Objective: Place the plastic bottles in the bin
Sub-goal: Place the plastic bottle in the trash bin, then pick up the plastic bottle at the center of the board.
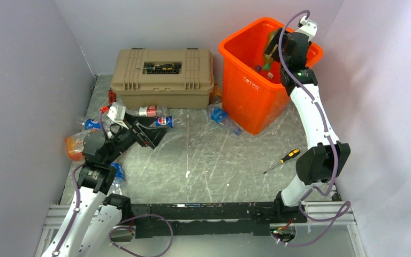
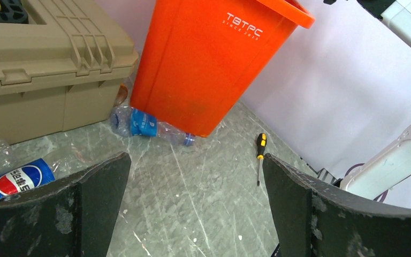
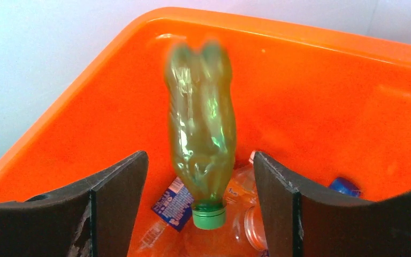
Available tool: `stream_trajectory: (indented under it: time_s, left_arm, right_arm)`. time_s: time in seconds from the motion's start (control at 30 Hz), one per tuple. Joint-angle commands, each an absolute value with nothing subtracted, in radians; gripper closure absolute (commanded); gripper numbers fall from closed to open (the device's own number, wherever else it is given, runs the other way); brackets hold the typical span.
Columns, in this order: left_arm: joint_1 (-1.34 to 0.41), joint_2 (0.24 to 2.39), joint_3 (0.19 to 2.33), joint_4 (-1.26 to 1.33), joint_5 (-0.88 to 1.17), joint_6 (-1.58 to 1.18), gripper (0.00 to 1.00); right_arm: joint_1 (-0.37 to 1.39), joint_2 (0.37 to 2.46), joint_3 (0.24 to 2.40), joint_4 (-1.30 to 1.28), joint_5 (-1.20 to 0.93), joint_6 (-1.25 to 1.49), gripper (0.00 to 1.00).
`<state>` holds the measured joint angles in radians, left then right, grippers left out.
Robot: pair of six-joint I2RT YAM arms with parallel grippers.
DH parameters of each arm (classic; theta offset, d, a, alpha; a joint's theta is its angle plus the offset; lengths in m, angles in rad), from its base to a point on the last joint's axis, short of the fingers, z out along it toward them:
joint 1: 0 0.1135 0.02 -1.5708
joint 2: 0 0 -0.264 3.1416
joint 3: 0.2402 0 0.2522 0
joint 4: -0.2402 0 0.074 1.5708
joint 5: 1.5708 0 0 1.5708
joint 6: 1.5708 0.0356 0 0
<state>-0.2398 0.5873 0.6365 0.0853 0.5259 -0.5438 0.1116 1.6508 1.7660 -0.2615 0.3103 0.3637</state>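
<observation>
Blurred bottle (image 3: 202, 134) points cap-down inside the bin (image 3: 326, 101).

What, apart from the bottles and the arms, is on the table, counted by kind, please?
Bin: 1
Toolbox: 1
Screwdriver, lying loose: 1
Yellow-and-black tool on the toolbox: 1
Red object by the toolbox's left end: 1
Total: 5

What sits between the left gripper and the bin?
In the left wrist view, bare table lies ahead of the open left gripper, then one crushed blue-labelled bottle at the bin's foot.
</observation>
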Motion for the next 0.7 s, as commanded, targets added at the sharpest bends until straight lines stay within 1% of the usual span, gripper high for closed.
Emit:
stream_trajectory:
  time_s: [0.0,0.07,0.13,0.2,0.3,0.37,0.47,0.57,0.67]
  left_arm:
    - [-0.242,0.594,0.67,0.115,0.532,-0.568,0.01]
    - [-0.242,0.6,0.675,0.107,0.527,-0.571,0.01]
    - [-0.242,0.605,0.679,0.094,0.516,-0.569,0.01]
    - [-0.242,0.613,0.684,0.081,0.509,-0.563,0.01]
    - [-0.242,0.617,0.691,0.058,0.494,-0.554,0.01]
    - [-0.241,0.618,0.699,0.028,0.47,-0.542,0.0]
    - [-0.241,0.623,0.715,-0.048,0.392,-0.518,0.01]
    - [-0.242,0.656,0.752,-0.18,0.239,-0.488,0.01]
    - [-0.242,0.745,0.816,-0.342,0.077,-0.459,0.02]
  right_arm:
    - [0.115,1.584,1.822,-0.225,0.249,0.404,0.22]
    - [0.124,1.556,1.833,-0.225,0.238,0.417,0.19]
    - [0.144,1.523,1.849,-0.225,0.233,0.415,0.09]
    - [0.189,1.488,1.86,-0.225,0.241,0.398,0.03]
    - [0.294,1.396,1.815,-0.187,0.286,0.346,0.0]
    - [0.386,1.308,1.734,-0.123,0.312,0.299,0.0]
    - [0.522,1.146,1.536,-0.018,0.303,0.266,0.01]
    - [0.622,1.024,1.318,0.041,0.233,0.283,0.02]
    - [0.684,0.979,1.135,0.029,0.144,0.35,0.03]
